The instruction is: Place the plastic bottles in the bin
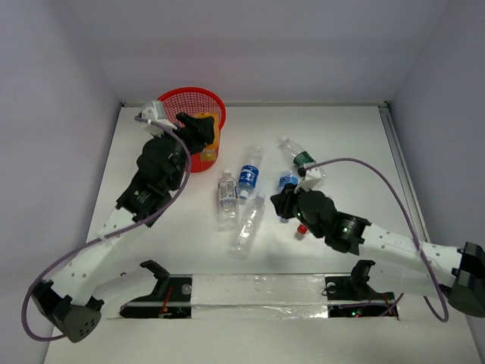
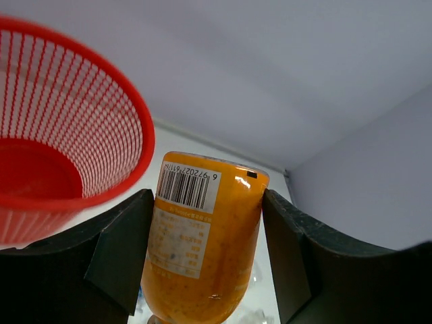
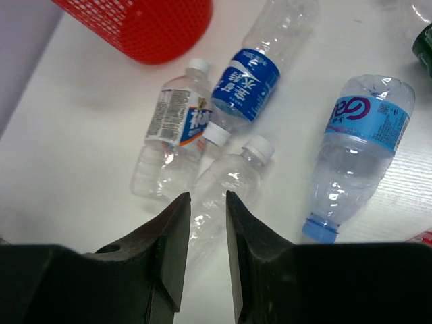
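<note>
My left gripper (image 1: 199, 129) is shut on an orange bottle (image 1: 213, 142), held against the right side of the red mesh bin (image 1: 203, 92). In the left wrist view the bottle (image 2: 216, 256) sits between both pads, base up, to the right of the bin's rim (image 2: 101, 135). My right gripper (image 1: 281, 202) is narrowly open and empty, above an unlabelled clear bottle (image 3: 229, 179). Around it lie a dark-blue-label bottle (image 3: 246, 84), a white-label bottle (image 3: 172, 125) and a light-blue-label bottle (image 3: 358, 142). A green-label bottle (image 1: 301, 158) lies further back.
A red cap (image 1: 301, 230) shows by the right arm. Black mounts and a taped strip (image 1: 258, 292) run along the near edge. Grey walls close in the table on three sides. A purple cable (image 1: 379, 178) loops over the right arm.
</note>
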`<move>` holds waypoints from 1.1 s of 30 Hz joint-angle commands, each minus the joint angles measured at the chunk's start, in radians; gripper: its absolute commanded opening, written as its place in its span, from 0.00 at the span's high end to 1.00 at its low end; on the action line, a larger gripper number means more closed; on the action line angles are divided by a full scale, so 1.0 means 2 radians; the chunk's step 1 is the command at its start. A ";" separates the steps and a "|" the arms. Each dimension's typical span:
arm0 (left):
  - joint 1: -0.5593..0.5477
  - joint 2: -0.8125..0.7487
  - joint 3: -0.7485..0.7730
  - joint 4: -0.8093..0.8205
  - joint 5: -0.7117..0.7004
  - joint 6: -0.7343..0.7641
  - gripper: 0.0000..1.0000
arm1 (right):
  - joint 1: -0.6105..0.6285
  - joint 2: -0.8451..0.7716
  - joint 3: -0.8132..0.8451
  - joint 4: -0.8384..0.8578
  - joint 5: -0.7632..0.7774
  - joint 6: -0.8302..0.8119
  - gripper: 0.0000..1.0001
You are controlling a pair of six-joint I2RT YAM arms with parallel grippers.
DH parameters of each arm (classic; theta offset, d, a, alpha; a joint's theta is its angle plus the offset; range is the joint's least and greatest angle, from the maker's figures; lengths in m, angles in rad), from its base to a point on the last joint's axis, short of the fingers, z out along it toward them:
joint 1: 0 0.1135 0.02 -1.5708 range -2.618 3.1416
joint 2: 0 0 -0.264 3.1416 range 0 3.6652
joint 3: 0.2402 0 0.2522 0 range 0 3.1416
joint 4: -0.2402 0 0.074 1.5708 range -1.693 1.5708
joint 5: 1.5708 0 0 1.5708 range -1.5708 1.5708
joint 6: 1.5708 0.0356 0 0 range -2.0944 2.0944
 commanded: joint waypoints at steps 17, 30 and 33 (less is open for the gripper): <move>0.109 0.250 0.232 0.082 -0.096 0.200 0.70 | -0.205 0.176 0.086 -0.046 -0.095 0.009 0.10; 0.143 0.324 0.174 0.161 -0.074 0.234 0.66 | -0.231 0.274 0.139 -0.036 -0.130 0.002 0.08; 0.143 0.339 0.165 0.168 -0.064 0.232 0.60 | -0.231 0.293 0.146 -0.036 -0.130 0.000 0.10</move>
